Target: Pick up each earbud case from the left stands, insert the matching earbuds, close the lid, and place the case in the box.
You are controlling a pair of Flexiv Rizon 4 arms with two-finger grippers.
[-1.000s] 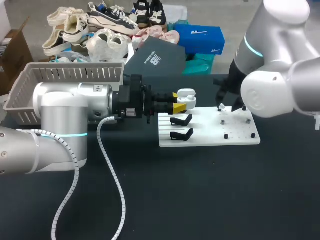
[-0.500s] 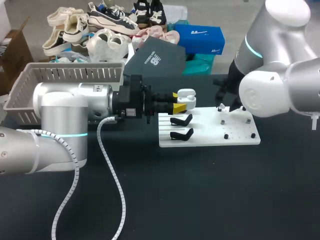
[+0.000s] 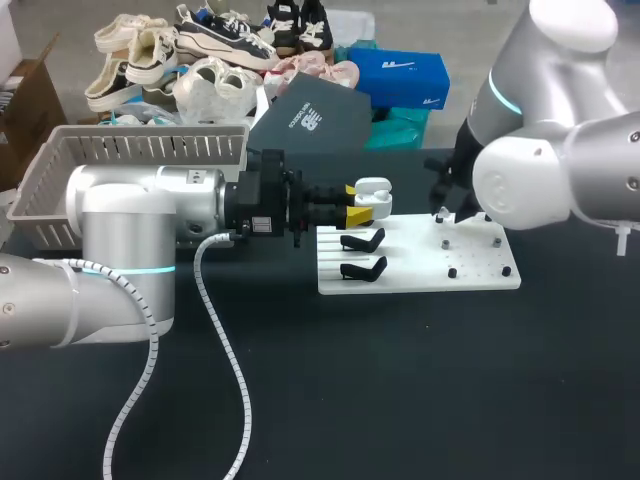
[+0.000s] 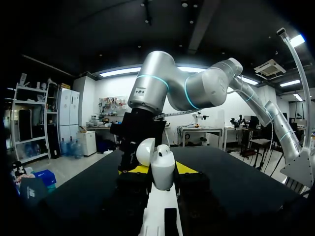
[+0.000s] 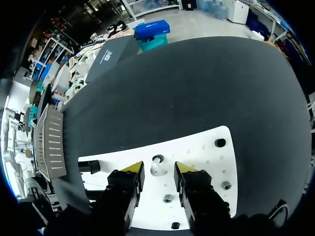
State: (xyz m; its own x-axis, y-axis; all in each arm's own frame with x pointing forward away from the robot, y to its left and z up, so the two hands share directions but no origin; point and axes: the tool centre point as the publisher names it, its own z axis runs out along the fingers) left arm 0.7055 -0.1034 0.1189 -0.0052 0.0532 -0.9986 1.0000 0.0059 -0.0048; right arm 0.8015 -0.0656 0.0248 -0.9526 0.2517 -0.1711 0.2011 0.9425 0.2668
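Earbud case (image 4: 162,169) stands open, clamped in left pincer (image 3: 355,202).

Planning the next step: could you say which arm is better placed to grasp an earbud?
Right: its open gripper hangs over an earbud on the board; left gripper is at the case.

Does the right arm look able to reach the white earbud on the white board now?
Probably yes. The right gripper hangs open directly over the earbud, one finger on each side, and nothing lies between them.

The basket (image 3: 140,150) lies left of the board (image 3: 470,278); 3 stands (image 3: 364,241) occupy the board's left end
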